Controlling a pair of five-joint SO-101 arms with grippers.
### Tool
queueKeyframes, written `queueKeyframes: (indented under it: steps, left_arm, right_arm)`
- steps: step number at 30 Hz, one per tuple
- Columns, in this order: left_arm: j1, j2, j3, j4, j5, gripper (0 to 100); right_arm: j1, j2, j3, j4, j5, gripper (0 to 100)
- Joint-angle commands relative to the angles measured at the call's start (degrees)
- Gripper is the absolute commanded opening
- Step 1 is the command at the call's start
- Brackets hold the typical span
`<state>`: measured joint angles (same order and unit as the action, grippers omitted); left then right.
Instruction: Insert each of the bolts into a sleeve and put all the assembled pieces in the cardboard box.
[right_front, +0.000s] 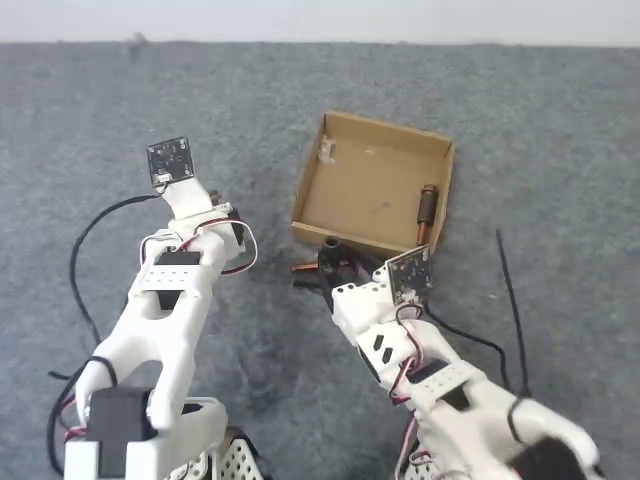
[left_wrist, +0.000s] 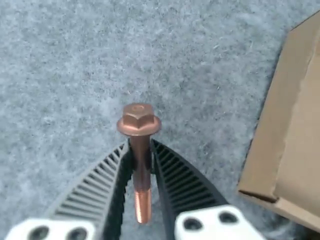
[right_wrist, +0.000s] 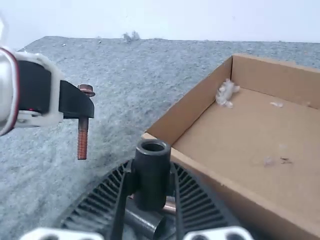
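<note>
Left gripper (left_wrist: 140, 146): clamped on the bolt (left_wrist: 139, 124) by its shank, head up and thread hanging free, apparently so it can drop into a bore.
Right gripper (right_wrist: 151, 169): closed on the sleeve (right_wrist: 151, 176), held upright with its open end up to receive.
Alignment: bolt beside the sleeve and apart from it, not yet over it.
Cardboard box (right_front: 365, 195): just beyond the sleeve; one assembled piece (right_front: 428, 213) lies against its wall.

Copper bolt (left_wrist: 138, 150), black sleeve (right_wrist: 151, 172), grey carpet (right_front: 120, 100).
</note>
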<state>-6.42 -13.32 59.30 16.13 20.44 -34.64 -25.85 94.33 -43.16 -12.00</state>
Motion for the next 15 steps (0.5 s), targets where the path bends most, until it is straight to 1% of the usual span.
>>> queueKeyframes:
  steps: [1,6,8,11,15]
  left_arm:
    - [-0.35,-0.35,-3.3,-1.49,0.09,1]
    - [-0.35,-0.35,-3.3,-1.49,0.09,1]
    - [-0.35,-0.35,-3.3,-1.49,0.09,1]
    - [0.44,-0.35,-3.3,-1.49,0.09,1]
    - [0.62,-0.7,-3.21,-1.49,0.09,1]
  right_arm:
    - [-0.04,10.86,1.23,-14.37,-0.53,0.6]
    - [-0.4,26.51,1.85,-33.54,-0.53,0.6]
    - [-0.48,31.6,1.41,-39.52,-0.44,0.6]
    - [-1.27,36.88,0.18,-45.41,-0.35,0.6]
    - [-3.91,41.27,-0.88,-50.77,-0.26,0.6]
